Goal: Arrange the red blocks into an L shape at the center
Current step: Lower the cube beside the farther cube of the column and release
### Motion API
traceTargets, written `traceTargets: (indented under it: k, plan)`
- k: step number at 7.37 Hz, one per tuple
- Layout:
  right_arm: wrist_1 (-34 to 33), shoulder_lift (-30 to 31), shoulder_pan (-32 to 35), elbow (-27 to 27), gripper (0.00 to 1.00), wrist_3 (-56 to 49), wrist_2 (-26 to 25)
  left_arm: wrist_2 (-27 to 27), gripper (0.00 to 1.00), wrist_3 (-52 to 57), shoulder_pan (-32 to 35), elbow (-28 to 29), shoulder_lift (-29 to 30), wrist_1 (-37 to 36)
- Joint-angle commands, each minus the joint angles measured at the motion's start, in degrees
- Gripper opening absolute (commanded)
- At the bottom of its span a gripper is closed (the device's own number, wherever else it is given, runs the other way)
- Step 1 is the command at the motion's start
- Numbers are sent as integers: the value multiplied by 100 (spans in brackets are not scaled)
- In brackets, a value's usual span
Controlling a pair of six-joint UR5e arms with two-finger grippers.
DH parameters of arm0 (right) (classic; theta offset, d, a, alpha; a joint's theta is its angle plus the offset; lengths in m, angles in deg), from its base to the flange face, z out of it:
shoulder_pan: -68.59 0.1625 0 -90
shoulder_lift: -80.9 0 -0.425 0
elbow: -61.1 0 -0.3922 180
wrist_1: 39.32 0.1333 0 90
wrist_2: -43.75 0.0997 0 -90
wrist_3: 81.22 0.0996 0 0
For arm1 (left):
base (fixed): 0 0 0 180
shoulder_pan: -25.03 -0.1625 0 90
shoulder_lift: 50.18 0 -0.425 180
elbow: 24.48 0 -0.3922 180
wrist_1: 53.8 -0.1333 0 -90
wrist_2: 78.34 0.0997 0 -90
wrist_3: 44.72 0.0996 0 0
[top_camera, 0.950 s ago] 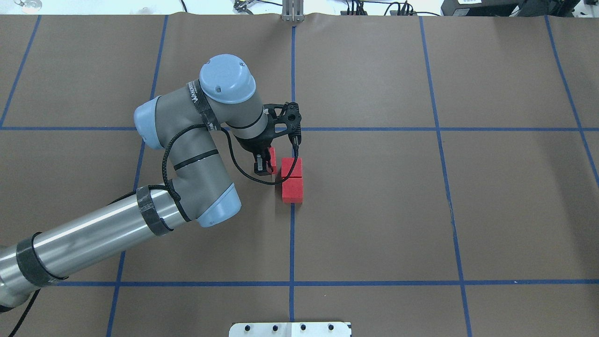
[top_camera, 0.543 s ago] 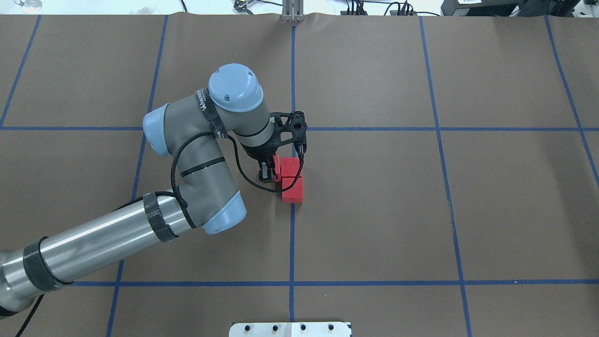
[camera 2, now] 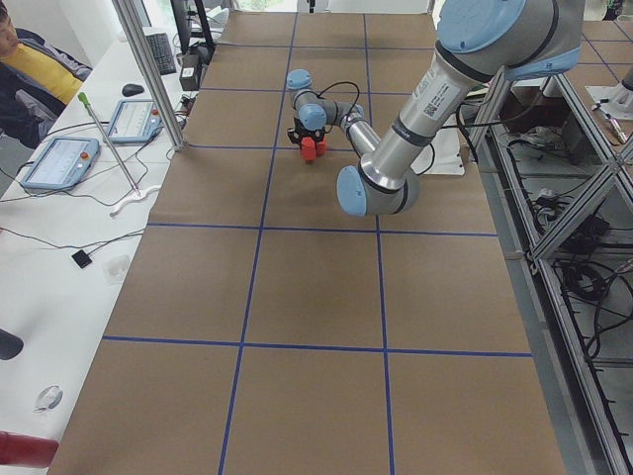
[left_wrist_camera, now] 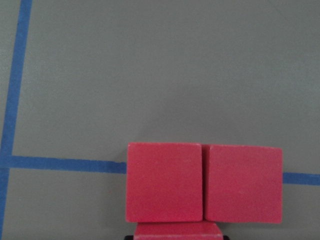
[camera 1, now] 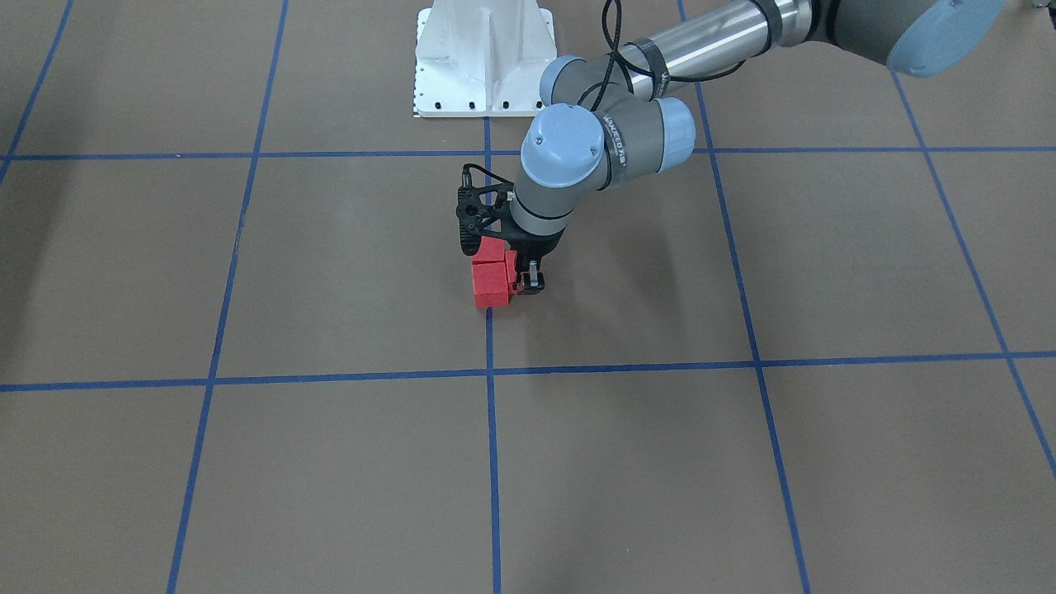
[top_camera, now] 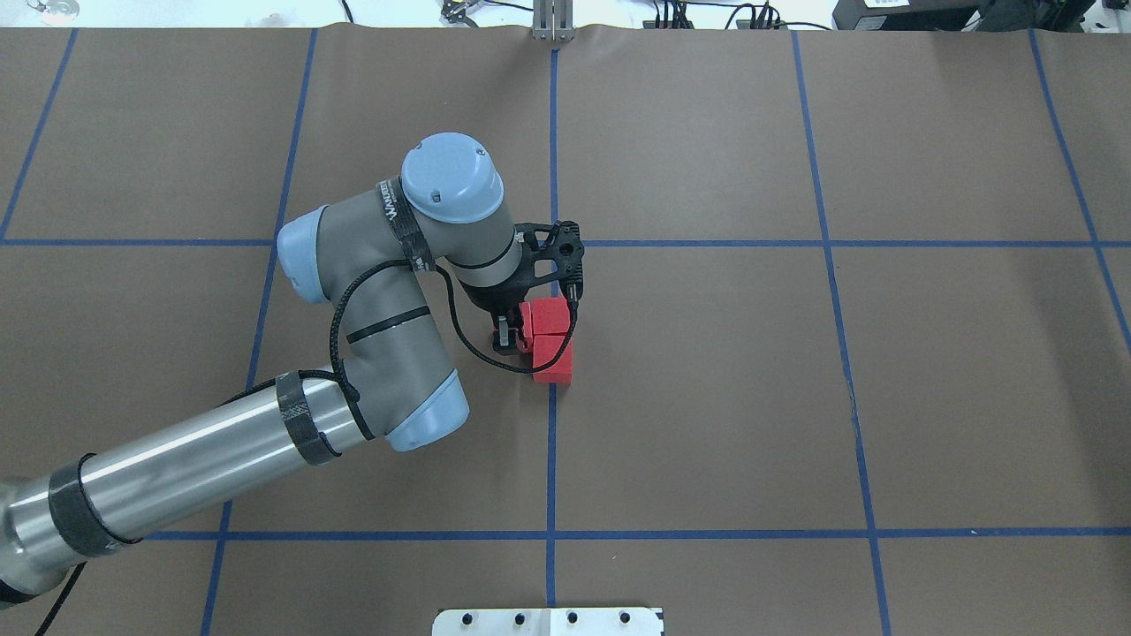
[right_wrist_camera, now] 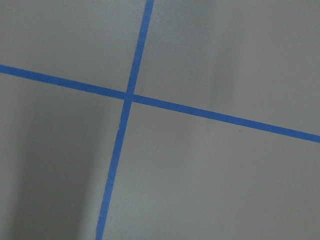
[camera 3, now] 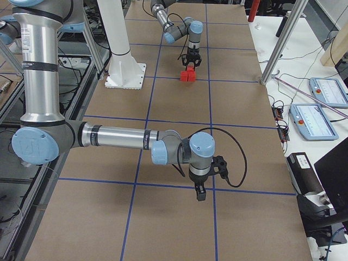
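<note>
So the left gripper (top_camera: 515,336) has its fingers clamped on the first red block (left_wrist_camera: 177,230), which sits right between them. It's snug against the edge of the second red block (left_wrist_camera: 165,182), just past the fingertips. The third red block (left_wrist_camera: 243,184) touches that second one side by side, and both lie across a blue tape line (left_wrist_camera: 65,164) on the brown table (top_camera: 707,397). The right gripper (camera 3: 200,194) hangs well apart from all that, over a tape crossing (right_wrist_camera: 127,96). Can't tell whether its fingers are open or closed.
</note>
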State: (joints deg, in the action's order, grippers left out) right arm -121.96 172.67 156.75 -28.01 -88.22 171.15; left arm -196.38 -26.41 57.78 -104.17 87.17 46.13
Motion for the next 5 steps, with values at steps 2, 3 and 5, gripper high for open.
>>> traceTargets:
  k: [2,3,5]
  plan:
    - [2,-1,0,7,100,-3,-5,0,16,-30,-5,68,11,0]
    - [2,-1,0,7,100,-3,-5,9,16,-30,-14,68,20,0]
    - [11,-1,0,-1,100,-3,-5,9,23,-65,-23,120,72,8]
